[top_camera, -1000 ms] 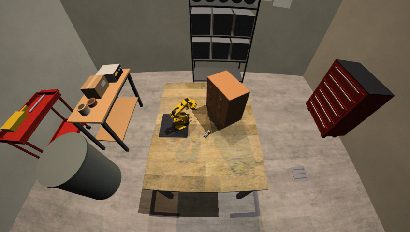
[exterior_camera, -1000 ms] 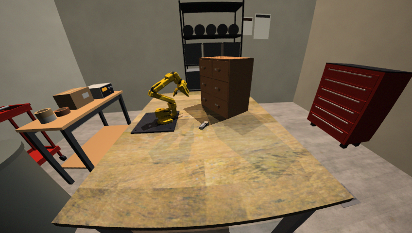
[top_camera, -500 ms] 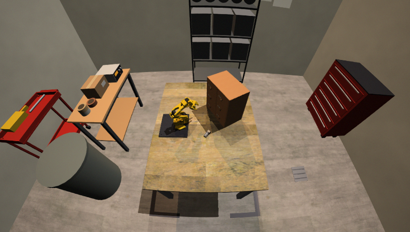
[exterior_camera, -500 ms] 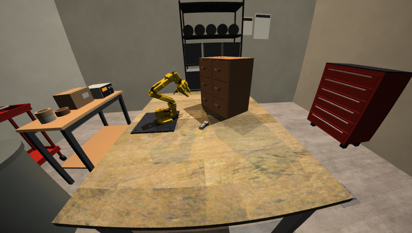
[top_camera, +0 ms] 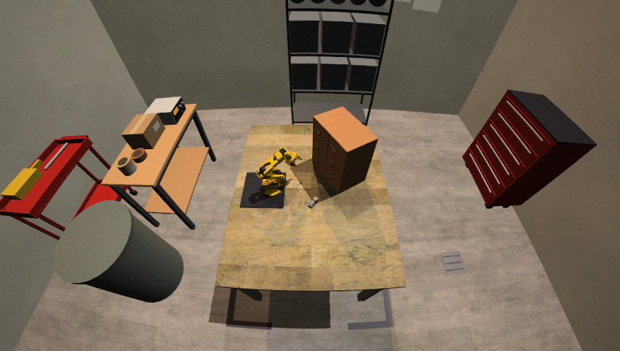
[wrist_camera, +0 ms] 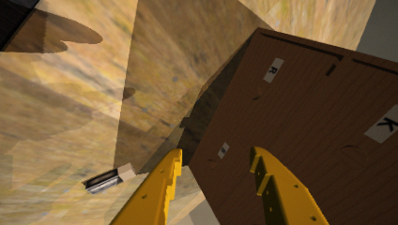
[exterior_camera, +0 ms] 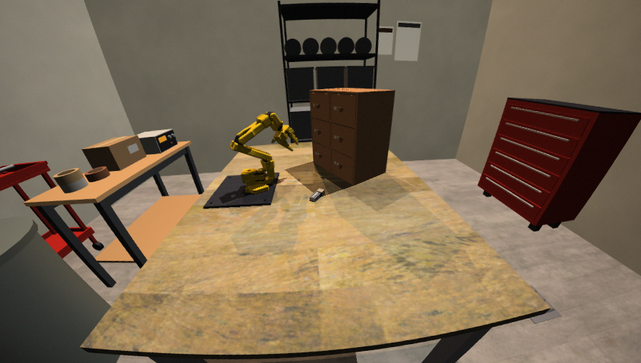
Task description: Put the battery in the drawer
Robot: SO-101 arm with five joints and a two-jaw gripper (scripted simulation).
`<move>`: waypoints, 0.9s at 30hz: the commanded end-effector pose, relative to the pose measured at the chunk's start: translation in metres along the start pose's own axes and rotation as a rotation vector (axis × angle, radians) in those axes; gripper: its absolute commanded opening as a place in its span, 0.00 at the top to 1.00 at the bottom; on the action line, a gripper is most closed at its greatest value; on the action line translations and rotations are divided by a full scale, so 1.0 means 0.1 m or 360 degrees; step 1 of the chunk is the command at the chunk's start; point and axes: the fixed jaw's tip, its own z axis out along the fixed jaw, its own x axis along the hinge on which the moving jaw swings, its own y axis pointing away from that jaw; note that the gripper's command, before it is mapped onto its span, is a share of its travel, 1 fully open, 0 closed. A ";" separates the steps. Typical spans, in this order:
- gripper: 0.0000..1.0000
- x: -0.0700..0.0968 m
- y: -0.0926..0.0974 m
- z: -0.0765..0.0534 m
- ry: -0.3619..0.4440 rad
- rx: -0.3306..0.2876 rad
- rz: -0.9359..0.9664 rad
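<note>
The AAA battery [top_camera: 313, 202] is a small grey and beige cylinder lying on the table in front of the brown chest [top_camera: 343, 148]. It also shows in the exterior view [exterior_camera: 316, 194] and at the lower left of the wrist view [wrist_camera: 109, 179]. The chest [exterior_camera: 351, 132] stands upright with all its drawers shut. The wrist view shows the drawer label R [wrist_camera: 272, 70] and the label K [wrist_camera: 386, 124] on the chest front. My gripper [top_camera: 295, 159] hangs in the air close to the chest's front, its yellow fingers a little apart with nothing between them.
The arm's black base plate [top_camera: 263, 195] lies on the table left of the chest. Off the table stand a black shelf rack [top_camera: 337, 56], a red tool cabinet [top_camera: 522, 148], a side table with boxes [top_camera: 152, 143] and a grey barrel [top_camera: 112, 251].
</note>
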 end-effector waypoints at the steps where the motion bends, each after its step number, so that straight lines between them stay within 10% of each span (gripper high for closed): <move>1: 0.79 0.01 -0.01 -0.02 0.0009 0.0017 0.0169; 27: 0.79 -0.01 -0.01 -0.02 0.0019 0.0019 0.1050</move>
